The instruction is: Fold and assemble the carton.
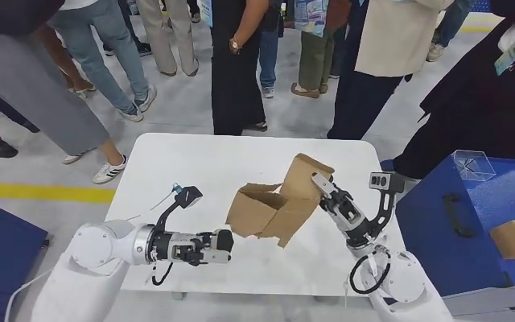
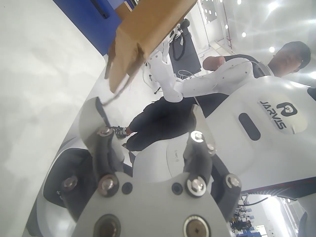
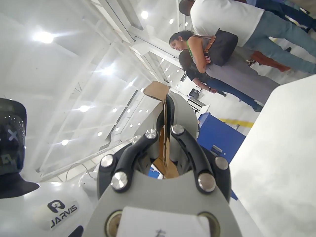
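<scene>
Over mid-table, carton sits tilted, half-formed; right gripper pinches one upper flap; left gripper spread wide, empty, just beside the lower edge; risk — single thin flap bends or slips, carton swings away before left engages.

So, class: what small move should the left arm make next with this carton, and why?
Probably ease the left jaws, open beside the carton, onto its near wall and close. The right jaws are shut on one flap, so the free side likely needs steadying.
</scene>
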{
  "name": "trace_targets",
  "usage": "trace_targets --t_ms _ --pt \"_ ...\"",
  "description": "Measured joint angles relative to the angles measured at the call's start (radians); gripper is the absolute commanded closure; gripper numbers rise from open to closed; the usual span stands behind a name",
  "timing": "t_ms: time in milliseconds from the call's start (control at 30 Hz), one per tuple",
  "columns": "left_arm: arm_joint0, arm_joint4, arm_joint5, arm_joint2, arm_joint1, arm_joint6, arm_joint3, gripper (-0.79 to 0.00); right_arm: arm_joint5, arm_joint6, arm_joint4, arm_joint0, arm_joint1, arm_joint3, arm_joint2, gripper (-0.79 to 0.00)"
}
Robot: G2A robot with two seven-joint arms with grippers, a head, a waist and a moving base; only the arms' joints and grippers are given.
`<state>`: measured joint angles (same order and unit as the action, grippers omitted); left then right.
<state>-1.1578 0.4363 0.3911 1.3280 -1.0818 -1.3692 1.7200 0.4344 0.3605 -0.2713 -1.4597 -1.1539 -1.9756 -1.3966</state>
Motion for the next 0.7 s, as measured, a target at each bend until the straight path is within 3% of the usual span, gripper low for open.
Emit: trace_targets --t_ms 133,233,367,500,600,700 --pt "-0.030 -0.146 0.132 0.075 0.006 0.187 0.094 -0.785 0.021 0.012 0.029 -0.002 -0.001 0.002 0.000 0.000" --pt "-0.096 -0.461 0.212 0.119 0.006 0.378 0.224 -0.785 0.029 0.017 0.044 -0.007 -0.002 0.005 0.007 0.000" --pt "-0.169 -0.888 0.219 0.120 0.000 0.583 0.372 -0.785 0.034 0.019 0.060 -0.013 -0.003 0.010 0.015 0.000" --pt "-0.226 -1.255 0.180 0.049 -0.007 0.749 0.459 -0.785 0.034 0.021 0.069 -0.020 -0.005 0.010 0.022 0.000" --pt "-0.237 -1.345 0.201 -0.006 -0.009 0.787 0.461 -0.785 0.032 0.016 0.075 -0.020 -0.006 0.014 0.021 0.000" --pt "-0.233 -1.322 0.227 -0.045 -0.009 0.773 0.462 -0.785 0.030 0.012 0.078 -0.020 -0.007 0.015 0.022 0.000"
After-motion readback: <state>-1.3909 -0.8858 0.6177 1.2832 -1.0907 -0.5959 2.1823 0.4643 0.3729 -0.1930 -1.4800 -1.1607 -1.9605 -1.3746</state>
